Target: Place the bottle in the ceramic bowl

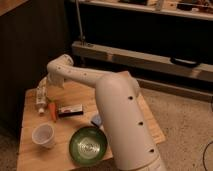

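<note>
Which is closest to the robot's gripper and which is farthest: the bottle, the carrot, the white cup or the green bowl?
The gripper is over the back left of the table.
1. bottle: right at the gripper, back left.
2. carrot: beside the bottle, a little to its right.
3. white cup: front left.
4. green bowl: front middle, farthest.

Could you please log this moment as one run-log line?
gripper: at bottle, far-left of table | ceramic bowl: near edge, empty | bottle: not yet in bowl
</note>
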